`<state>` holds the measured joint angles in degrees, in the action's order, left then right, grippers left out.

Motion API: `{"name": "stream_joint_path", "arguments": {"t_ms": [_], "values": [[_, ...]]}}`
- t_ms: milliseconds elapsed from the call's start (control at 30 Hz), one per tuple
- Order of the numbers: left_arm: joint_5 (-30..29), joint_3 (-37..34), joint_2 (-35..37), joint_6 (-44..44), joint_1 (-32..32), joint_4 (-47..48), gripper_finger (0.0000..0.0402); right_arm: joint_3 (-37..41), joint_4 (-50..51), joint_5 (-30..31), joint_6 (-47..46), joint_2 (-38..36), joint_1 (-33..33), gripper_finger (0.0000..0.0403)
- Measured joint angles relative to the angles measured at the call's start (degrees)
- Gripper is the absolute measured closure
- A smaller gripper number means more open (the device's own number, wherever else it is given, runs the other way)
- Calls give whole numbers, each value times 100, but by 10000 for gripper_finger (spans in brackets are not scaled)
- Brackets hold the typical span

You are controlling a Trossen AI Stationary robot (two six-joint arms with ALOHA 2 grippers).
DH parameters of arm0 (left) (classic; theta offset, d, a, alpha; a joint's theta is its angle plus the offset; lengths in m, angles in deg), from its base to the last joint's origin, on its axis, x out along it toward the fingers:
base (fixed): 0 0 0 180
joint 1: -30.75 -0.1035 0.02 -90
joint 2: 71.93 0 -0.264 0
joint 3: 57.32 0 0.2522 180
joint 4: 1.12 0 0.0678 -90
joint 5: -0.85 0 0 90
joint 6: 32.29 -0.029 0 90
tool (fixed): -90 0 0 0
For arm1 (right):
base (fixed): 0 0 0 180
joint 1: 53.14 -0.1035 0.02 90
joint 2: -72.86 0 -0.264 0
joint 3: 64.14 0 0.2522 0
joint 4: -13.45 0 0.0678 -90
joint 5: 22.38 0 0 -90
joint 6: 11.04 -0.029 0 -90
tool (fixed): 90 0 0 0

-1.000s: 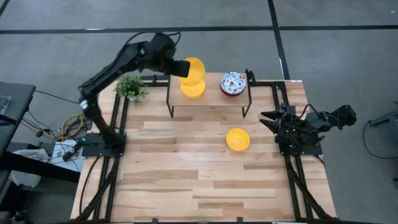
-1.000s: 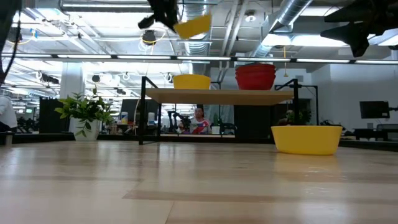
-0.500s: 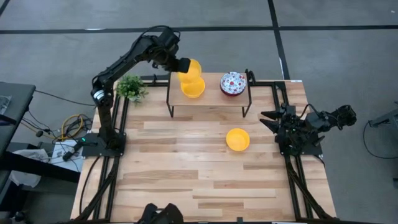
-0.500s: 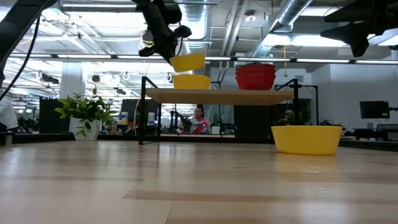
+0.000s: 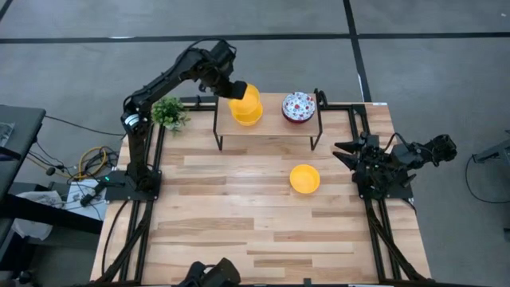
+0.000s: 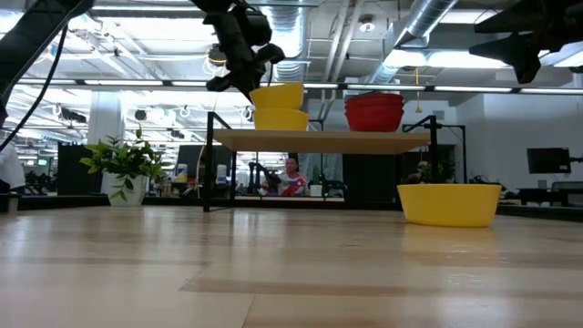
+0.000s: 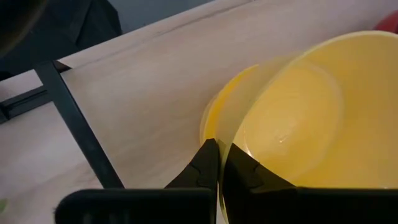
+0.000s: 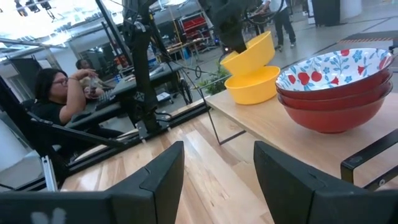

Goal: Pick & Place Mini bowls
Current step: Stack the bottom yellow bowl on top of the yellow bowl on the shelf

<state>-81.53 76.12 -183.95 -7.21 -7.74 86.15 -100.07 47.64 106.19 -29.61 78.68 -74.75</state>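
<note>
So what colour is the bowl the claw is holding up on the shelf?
Plain glossy yellow round mini bowl, pinched at its rim by the left claw; left wrist view shows it best.

The right pincer (image 8: 217, 180) shows its two dark fingers (image 8: 158, 177) spread wide apart with nothing between them. Beyond them stands a low shelf (image 8: 286, 134) with a pale wooden top on a thin black frame. On the shelf sits a stack of floral bowls (image 8: 339, 90), white inside with red and blue flowers and red outside. Beside that stack on the shelf rests a yellow bowl (image 8: 252, 86), and a second yellow bowl (image 8: 249, 53) tilts into it, held at its rim by the left pincer (image 8: 227, 45). Behind the shelf, past the pale wooden counter (image 8: 205, 171), a person (image 8: 62, 99) sits among black stands.
</note>
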Motion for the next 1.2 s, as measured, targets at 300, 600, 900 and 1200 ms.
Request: {"name": "stream_joint_path", "arguments": {"t_ms": [300, 600, 900, 1200], "values": [[-122, 0, 0, 67, 184, 6, 400, 0, 7, 2, 6, -2, 0, 221], [-299, -4, -16, 117, 255, 57, 399, 0, 9, 4, 40, -2, 0, 221], [-439, -117, -28, 181, 294, 104, 399, 0, 11, 4, 62, -2, 0, 221], [-444, -291, -34, 216, 318, -9, 399, 0, 11, 4, 61, -2, 0, 221]]}}
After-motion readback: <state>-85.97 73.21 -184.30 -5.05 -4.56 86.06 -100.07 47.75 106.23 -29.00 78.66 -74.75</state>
